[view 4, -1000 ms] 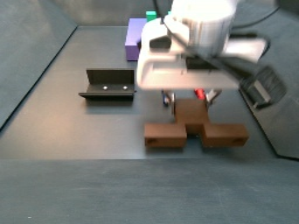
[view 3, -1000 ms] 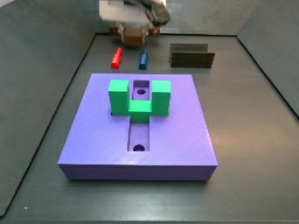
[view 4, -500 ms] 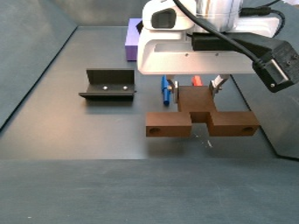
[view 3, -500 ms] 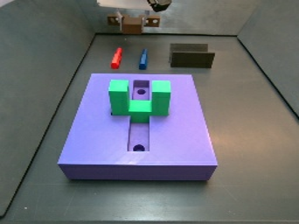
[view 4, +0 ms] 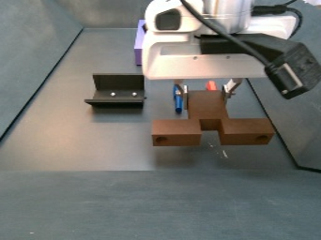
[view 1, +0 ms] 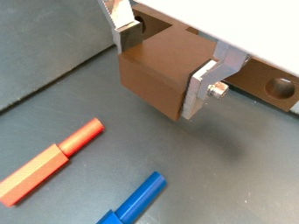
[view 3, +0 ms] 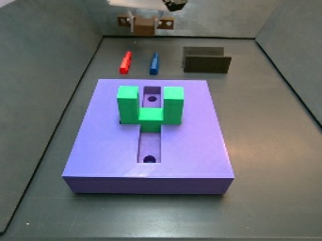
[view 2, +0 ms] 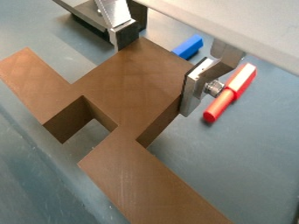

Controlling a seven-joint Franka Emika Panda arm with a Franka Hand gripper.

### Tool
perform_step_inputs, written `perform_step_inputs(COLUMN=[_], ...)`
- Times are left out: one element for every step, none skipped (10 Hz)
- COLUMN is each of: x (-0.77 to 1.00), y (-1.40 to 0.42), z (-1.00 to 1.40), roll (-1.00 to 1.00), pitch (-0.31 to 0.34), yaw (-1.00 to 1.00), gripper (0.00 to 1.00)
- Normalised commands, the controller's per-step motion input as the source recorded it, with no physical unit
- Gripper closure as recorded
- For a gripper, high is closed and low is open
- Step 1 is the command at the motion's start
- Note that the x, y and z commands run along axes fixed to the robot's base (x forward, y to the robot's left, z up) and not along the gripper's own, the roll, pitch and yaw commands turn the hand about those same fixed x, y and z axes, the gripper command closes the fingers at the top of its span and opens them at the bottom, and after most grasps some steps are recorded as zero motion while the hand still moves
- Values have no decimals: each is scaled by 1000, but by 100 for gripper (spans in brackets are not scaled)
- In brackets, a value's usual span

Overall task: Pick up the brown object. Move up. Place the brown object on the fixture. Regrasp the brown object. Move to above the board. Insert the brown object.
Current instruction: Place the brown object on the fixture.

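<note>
My gripper (view 4: 209,99) is shut on the brown object (view 4: 211,127), a T-shaped orange-brown block, and holds it above the floor near the back wall. In both wrist views the silver fingers (view 1: 201,87) (view 2: 197,87) press on the two sides of its stem (view 1: 163,74) (view 2: 105,105). In a side view the gripper (view 3: 142,19) is at the frame's top edge with the block (view 3: 142,24) plainly showing. The dark fixture (view 3: 206,61) (view 4: 115,91) stands on the floor, apart from the gripper. The purple board (view 3: 151,155) carries a green U-shaped block (view 3: 151,104).
A red peg (view 3: 126,62) and a blue peg (view 3: 154,64) lie on the floor below the gripper, also in both wrist views (view 1: 52,162) (view 2: 190,45). Grey walls enclose the floor. The board's corner (view 4: 143,39) shows behind the gripper.
The gripper has risen from the floor with the brown object in it. The fixture, board and pegs have not moved.
</note>
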Motion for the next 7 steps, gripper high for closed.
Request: perform_step_inputs(x=[463, 314, 289, 306, 323, 306, 291], y=[0, 34, 6, 0, 0, 0, 0], z=[240, 191, 143, 137, 131, 140, 143], roll=[-1000, -1000, -1000, -1000, -1000, -1000, -1000], pitch=[169, 0, -77, -114, -151, -157, -151], yaw=[-180, -134, -80, -97, -109, -209, -200], gripper=[100, 100, 100, 100, 100, 100, 100])
